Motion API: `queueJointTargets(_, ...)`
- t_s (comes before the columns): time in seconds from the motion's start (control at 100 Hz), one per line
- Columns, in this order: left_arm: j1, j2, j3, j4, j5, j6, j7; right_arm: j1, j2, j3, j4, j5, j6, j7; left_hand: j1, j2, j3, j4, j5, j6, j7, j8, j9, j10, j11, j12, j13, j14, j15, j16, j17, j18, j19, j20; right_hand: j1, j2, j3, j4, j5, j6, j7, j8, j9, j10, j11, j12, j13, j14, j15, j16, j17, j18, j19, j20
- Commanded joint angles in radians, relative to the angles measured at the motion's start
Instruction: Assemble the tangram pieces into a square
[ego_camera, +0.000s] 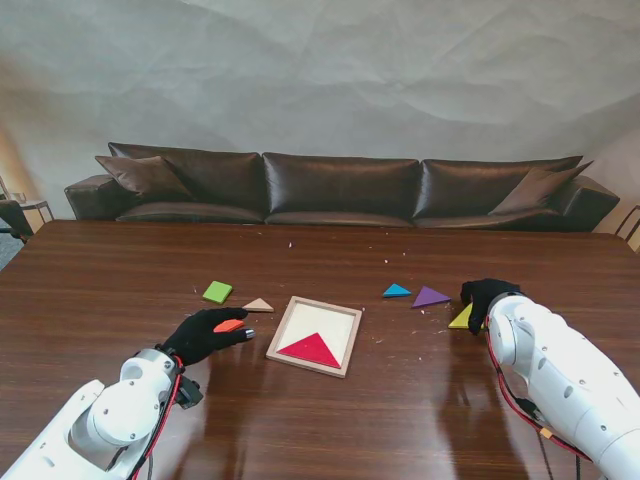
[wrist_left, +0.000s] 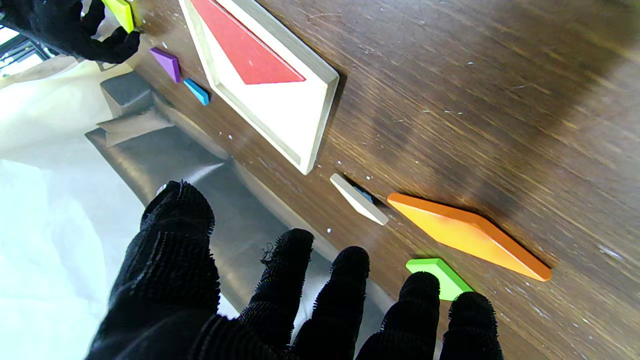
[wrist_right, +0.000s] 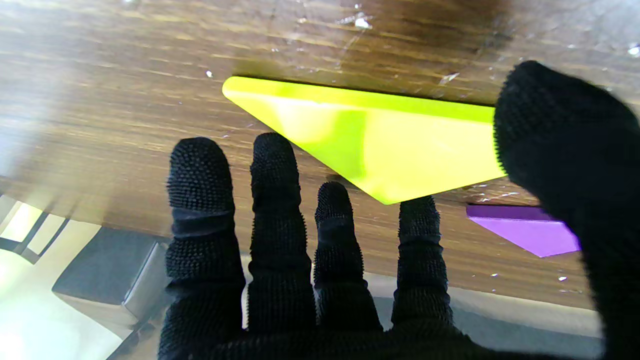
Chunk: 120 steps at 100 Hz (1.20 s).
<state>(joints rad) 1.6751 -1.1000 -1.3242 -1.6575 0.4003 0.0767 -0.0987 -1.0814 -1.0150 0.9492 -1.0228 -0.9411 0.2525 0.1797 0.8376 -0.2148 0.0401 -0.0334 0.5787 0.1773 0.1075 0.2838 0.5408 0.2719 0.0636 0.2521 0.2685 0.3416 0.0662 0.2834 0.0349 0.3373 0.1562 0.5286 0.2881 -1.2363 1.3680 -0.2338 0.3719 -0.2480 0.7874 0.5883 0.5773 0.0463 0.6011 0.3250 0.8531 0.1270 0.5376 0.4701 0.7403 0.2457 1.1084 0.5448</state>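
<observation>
The brown table (ego_camera: 320, 400) carries a wooden square tray (ego_camera: 345, 322) at its middle, with a red triangle (ego_camera: 312, 349) lying in its near part. The left hand (ego_camera: 205, 334) hovers left of the tray, fingers spread and holding nothing, over an orange parallelogram (wrist_left: 467, 235). The right hand (ego_camera: 487, 297), fingers apart, hangs over a yellow triangle (wrist_right: 380, 135) right of the tray; whether it touches is unclear. A purple triangle (ego_camera: 431, 297), green square (ego_camera: 217, 292), tan triangle (ego_camera: 259, 305) and blue triangle (ego_camera: 397, 291) lie farther from me.
</observation>
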Motion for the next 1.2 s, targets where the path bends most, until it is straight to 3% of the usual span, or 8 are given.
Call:
queueJointTargets(0.0, 0.005, -0.002, -0.001, -0.006, -0.001, 0.003, -0.020, -0.008, -0.006, -0.011, 0.030, 0.007, -0.003, 0.006, 0.008, 0.038, -0.019, 0.021, 0.010, 0.003, 0.001, -0.003, 0.023, 0.005, -0.002, 0.012, 0.006, -0.009, 0.003, 0.009, -0.001, -0.019, -0.003, 0.004, 0.014, -0.078, 0.055, -0.018, 0.043, -0.018, 0.029, 0.019, 0.031, -0.013, 0.019, 0.009, 0.045, 0.011, 0.015, 0.010, -0.258, 0.015, 0.014, 0.028)
queueJointTargets(0.37, 0.005, 0.000, -0.002, -0.010, -0.001, 0.009, -0.029, 0.018, -0.026, -0.079, 0.153, 0.093, -0.036, -0.107, 0.009, 0.039, -0.019, 0.021, 0.013, 0.007, 0.002, -0.002, 0.025, 0.008, -0.002, 0.012, 0.009, -0.008, 0.004, 0.009, -0.001, -0.019, -0.003, 0.004, 0.088, -0.146, 0.068, -0.015, 0.145, -0.038, 0.208, 0.129, 0.161, -0.023, 0.036, 0.015, 0.150, -0.012, 0.044, 0.031, -0.191, 0.020, 0.053, 0.038)
queueJointTargets(0.93, 0.016, -0.001, -0.004, -0.020, -0.002, 0.027, -0.030, 0.069, -0.062, -0.179, 0.316, 0.208, -0.097, -0.229, 0.010, 0.040, -0.020, 0.021, 0.016, 0.008, 0.002, -0.002, 0.026, 0.009, -0.002, 0.012, 0.007, -0.007, 0.003, 0.009, -0.001, -0.018, -0.003, 0.004, 0.197, -0.233, 0.063, -0.008, 0.368, -0.013, 0.431, 0.280, 0.275, 0.020, 0.015, 0.003, 0.300, -0.053, 0.038, 0.050, -0.049, 0.039, 0.109, 0.057)
queueJointTargets(1.19, 0.019, -0.001, -0.004, -0.021, -0.005, 0.030, -0.031, 0.079, -0.076, -0.192, 0.370, 0.241, -0.136, -0.280, 0.009, 0.041, -0.021, 0.021, 0.019, 0.009, 0.003, -0.002, 0.026, 0.006, -0.002, 0.012, 0.010, -0.007, 0.004, 0.010, 0.001, -0.019, -0.002, 0.004, 0.248, -0.248, 0.050, -0.002, 0.478, 0.021, 0.493, 0.332, 0.415, -0.019, 0.005, -0.011, 0.400, -0.083, 0.075, 0.079, 0.034, 0.045, 0.157, 0.080)
